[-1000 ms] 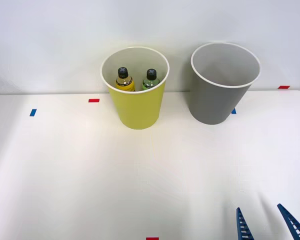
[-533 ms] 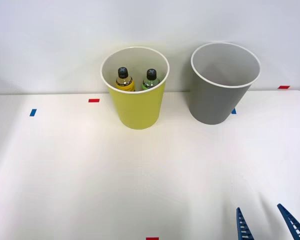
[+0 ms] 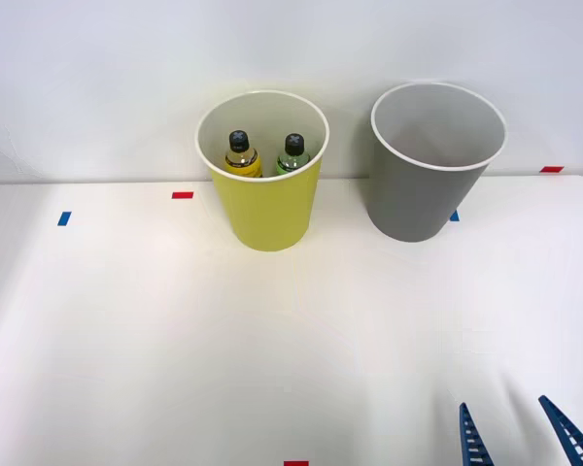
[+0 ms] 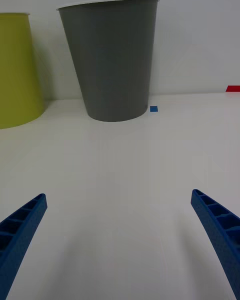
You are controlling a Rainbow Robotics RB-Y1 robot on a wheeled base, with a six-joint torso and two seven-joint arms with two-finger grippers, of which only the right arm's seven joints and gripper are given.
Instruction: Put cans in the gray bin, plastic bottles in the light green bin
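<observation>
We see both plastic bottles (image 3: pixel 264 155) upright inside the light green bin (image 3: pixel 267 209); right of it the gray bin (image 3: pixel 423 194), can probably inside, unseen. Right gripper (image 3: pixel 517 432) spread wide, empty, near table edge, bins straight ahead, gray nearer.

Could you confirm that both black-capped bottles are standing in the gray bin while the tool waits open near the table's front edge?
Not quite: the bottles stand in the light green bin, as the front view shows, not the gray bin. The rest holds: the tool is open near the table's front edge.
</observation>
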